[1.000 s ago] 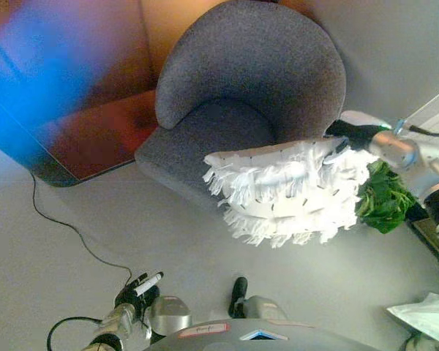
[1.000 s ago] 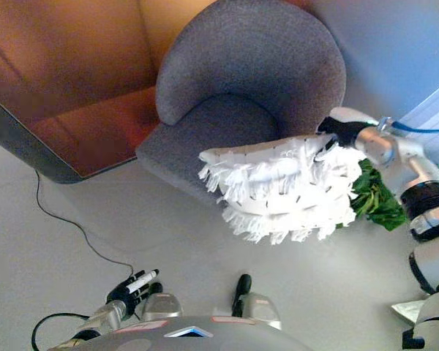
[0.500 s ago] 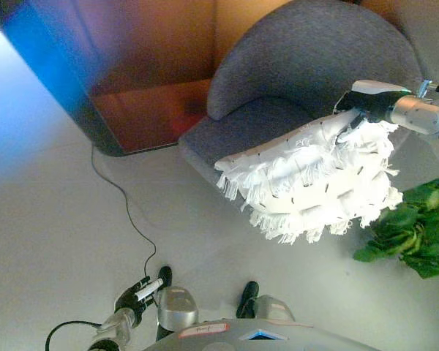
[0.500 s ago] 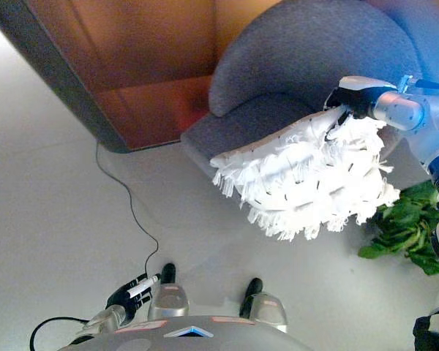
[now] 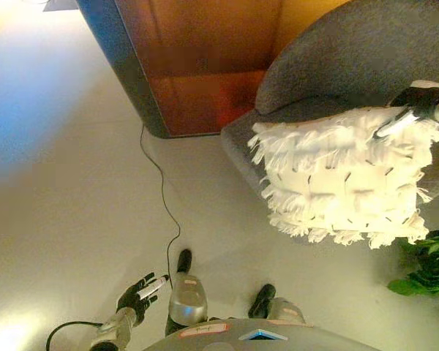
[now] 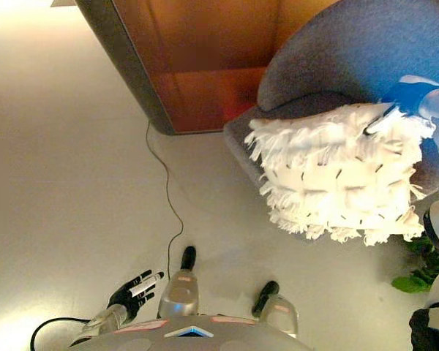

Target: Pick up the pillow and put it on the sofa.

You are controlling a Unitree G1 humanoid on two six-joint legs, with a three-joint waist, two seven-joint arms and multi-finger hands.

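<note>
Left hand [image 6: 134, 290] hangs low at near left over the floor [image 5: 73, 219], fingers spread and relaxed, holding nothing. Green plant [image 5: 432, 267] at near right shows more fully in the left eye view; the right eye view catches only its edge. Right hand [image 5: 417, 102] at far right pinches the upper right corner of the white fringed pillow [image 5: 344, 179]. Pillow hangs below and left of that hand, in the air before the grey sofa [image 5: 336, 66] seat. Brown panel [image 5: 205, 66] stands left of the sofa.
</note>
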